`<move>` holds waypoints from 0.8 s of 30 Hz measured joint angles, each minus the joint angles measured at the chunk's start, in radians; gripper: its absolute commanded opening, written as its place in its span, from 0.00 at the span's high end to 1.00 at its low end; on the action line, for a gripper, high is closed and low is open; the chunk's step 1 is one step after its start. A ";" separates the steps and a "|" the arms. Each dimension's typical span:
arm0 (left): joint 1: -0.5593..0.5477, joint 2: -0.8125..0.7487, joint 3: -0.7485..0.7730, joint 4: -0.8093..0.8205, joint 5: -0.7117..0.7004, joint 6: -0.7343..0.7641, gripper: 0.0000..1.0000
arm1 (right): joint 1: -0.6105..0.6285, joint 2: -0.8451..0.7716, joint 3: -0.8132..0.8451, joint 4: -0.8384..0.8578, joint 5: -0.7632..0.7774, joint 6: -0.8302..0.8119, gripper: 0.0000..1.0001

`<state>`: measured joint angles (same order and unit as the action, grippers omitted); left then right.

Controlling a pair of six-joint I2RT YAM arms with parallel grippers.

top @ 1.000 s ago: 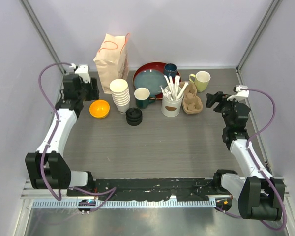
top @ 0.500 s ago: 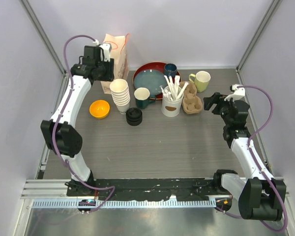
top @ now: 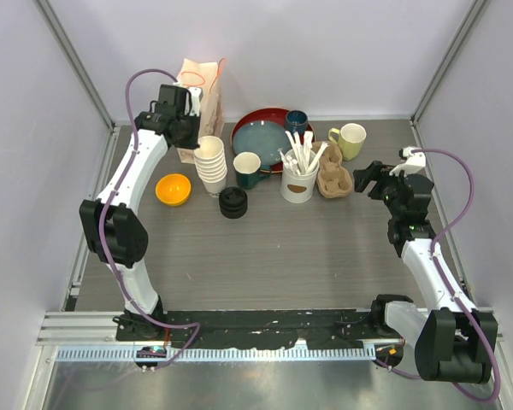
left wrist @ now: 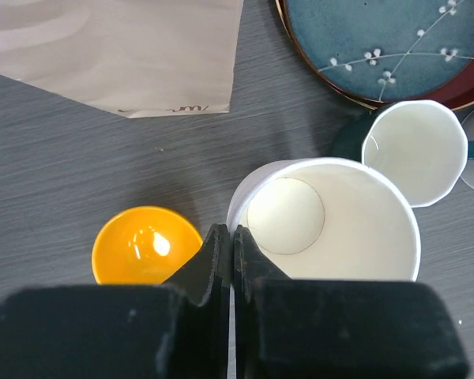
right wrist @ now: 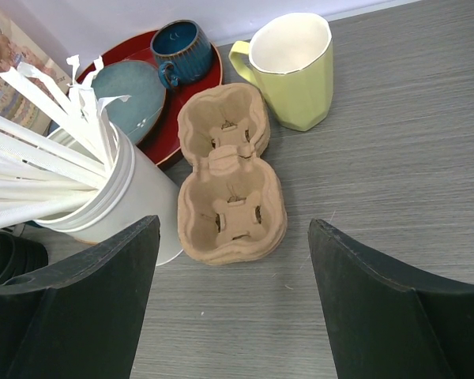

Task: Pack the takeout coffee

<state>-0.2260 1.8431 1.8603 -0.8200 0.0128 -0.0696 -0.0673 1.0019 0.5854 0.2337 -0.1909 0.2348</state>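
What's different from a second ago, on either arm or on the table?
The left arm swung from beside the orange bowl up and back to the cup stack. Its jaws closed and now appear to pinch the rim of the top cup. The right arm barely shifted, jaws still open facing the carrier. Nothing on the table moved.

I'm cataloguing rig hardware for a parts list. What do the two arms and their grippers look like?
The left arm and right arm have white links and chunky black joints. A purple cable loops loosely along each. The left gripper and right gripper have matte black, wedge-shaped fingers.
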 measured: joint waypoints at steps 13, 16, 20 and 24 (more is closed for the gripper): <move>0.000 -0.007 0.000 -0.005 -0.019 -0.002 1.00 | 0.000 0.014 0.000 0.000 -0.016 0.000 0.19; 0.000 -0.016 0.006 -0.016 -0.019 -0.002 1.00 | 0.000 0.014 0.000 0.000 -0.018 0.000 0.19; 0.006 -0.017 0.046 -0.029 -0.013 -0.002 1.00 | 0.000 0.015 0.000 -0.004 -0.021 0.000 0.19; 0.028 -0.017 0.086 -0.030 0.031 -0.010 1.00 | 0.000 0.014 0.000 -0.005 -0.022 0.000 0.19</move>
<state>-0.1978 1.8259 1.9465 -0.8501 0.0433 -0.0799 -0.0673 1.0164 0.5854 0.2291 -0.2127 0.2348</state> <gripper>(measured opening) 0.020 0.810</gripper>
